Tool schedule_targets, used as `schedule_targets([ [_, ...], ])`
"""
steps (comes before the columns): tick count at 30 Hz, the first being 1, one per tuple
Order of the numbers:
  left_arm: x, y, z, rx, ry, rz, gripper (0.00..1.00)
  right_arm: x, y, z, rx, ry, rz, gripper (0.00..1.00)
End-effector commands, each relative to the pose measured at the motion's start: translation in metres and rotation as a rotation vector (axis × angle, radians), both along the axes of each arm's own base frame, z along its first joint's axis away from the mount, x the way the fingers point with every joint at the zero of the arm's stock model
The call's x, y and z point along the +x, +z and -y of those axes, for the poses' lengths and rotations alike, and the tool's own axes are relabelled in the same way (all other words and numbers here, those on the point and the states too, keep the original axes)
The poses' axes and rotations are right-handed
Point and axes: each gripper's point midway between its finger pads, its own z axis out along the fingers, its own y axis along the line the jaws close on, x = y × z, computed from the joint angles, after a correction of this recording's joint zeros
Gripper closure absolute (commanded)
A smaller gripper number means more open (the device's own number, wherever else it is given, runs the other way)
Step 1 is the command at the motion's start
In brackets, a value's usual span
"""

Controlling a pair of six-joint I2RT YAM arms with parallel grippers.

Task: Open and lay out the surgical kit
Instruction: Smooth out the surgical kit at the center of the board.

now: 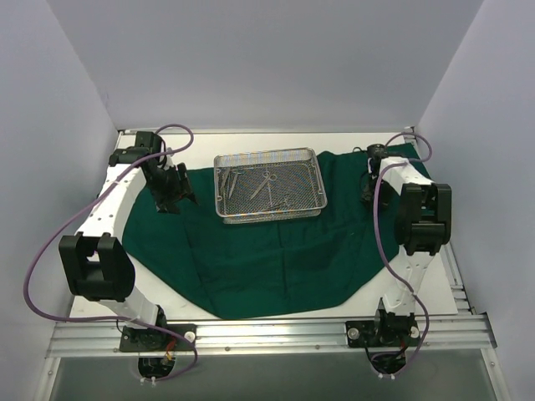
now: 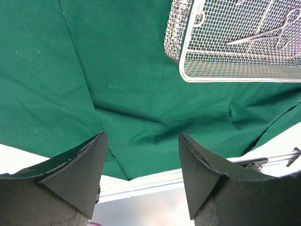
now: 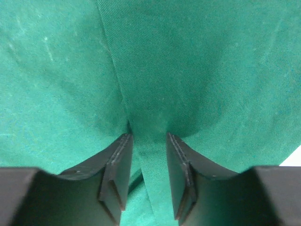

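Surgical kit: laid on the worktop [image 1: 251,144]; mesh tray [image 1: 269,210] sits on the drape [image 1: 251,259], steel instruments [image 1: 266,185] loose inside the tray.
Drape spread: runs out from under the tray to its left, right and near sides; shallow creases just near of the tray.
Drape edges: near edge curves in a bow well short of the tray and stops just before the rail [image 1: 276,334]; the left edge slants away from the tray under the left arm.
Open room: bare white strip of worktop beyond the tray's far side; bare corners near-left and near-right of the tray, outside the cloth.
Left end effector [image 1: 173,190]: just left of the tray, over the drape; in the wrist view [image 2: 141,141] the jaws stand wide apart, nothing between them, only cloth below and the tray corner beyond.
Right end effector [image 1: 369,185]: right of the tray, down at the drape's right part; in the wrist view [image 3: 149,141] the jaws are drawn in narrow with nothing pinched between the fingers [image 3: 120,165], the drape lying loose below the open gap.
Surroundings: pale walls [image 1: 267,67] close off the left, right and far sides of the tray.
In the way: purple cables [image 1: 33,276] loop off both arms; left arm's elbow hangs over the drape's near-left edge, well clear of the tray.
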Motion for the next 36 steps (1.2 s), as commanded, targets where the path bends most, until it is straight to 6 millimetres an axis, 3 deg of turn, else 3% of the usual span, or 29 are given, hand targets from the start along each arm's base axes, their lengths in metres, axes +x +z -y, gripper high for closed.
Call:
schedule_targets([
  [1,0.015,0.014,0.002,-0.022,-0.019,0.07,0.29,-0.009,-0.003,0.003,-0.018,-0.007,-0.028,0.66],
  [3,0.015,0.015,0.003,-0.022,-0.022,0.074,0.29,-0.01,-0.004,0.004,-0.017,-0.008,-0.031,0.72],
  [10,0.014,0.017,0.002,-0.019,-0.027,0.077,0.29,-0.01,-0.003,0.009,-0.031,-0.016,-0.029,0.78],
  [14,0.012,0.02,0.002,-0.019,-0.035,0.089,0.29,-0.011,0.004,0.015,-0.039,-0.036,-0.015,1.0],
  [19,0.013,0.028,-0.006,0.016,-0.024,0.111,0.29,-0.024,0.017,0.034,-0.021,-0.107,0.002,1.0],
  [22,0.013,0.035,-0.011,0.044,-0.027,0.161,0.29,-0.045,0.03,0.056,-0.009,-0.194,0.023,1.0],
  [26,0.009,0.036,-0.013,0.051,-0.042,0.202,0.29,-0.091,0.058,0.081,0.006,-0.348,0.08,1.0],
  [29,0.001,0.026,-0.01,0.018,-0.024,0.179,0.29,-0.136,0.086,0.092,-0.007,-0.467,0.141,1.0],
  [30,-0.001,0.025,-0.009,0.004,-0.017,0.184,0.29,-0.148,0.107,0.094,-0.027,-0.491,0.212,1.0],
  [31,-0.009,0.013,-0.007,-0.014,-0.014,0.158,0.29,-0.163,0.107,0.093,-0.035,-0.515,0.214,1.0],
  [32,-0.013,0.016,-0.007,-0.02,-0.007,0.176,0.29,-0.177,0.114,0.1,-0.061,-0.561,0.234,1.0],
  [33,-0.018,0.012,-0.008,-0.011,-0.006,0.165,0.28,-0.196,0.126,0.098,-0.077,-0.588,0.268,1.0],
  [34,-0.023,0.004,-0.011,0.002,-0.008,0.145,0.28,-0.208,0.126,0.095,-0.078,-0.63,0.269,1.0],
  [35,-0.027,0.0,-0.014,0.014,-0.011,0.133,0.28,-0.215,0.136,0.093,-0.096,-0.64,0.298,1.0],
  [36,-0.029,-0.004,-0.017,0.029,-0.009,0.123,0.27,-0.226,0.149,0.085,-0.091,-0.651,0.343,0.95],
])
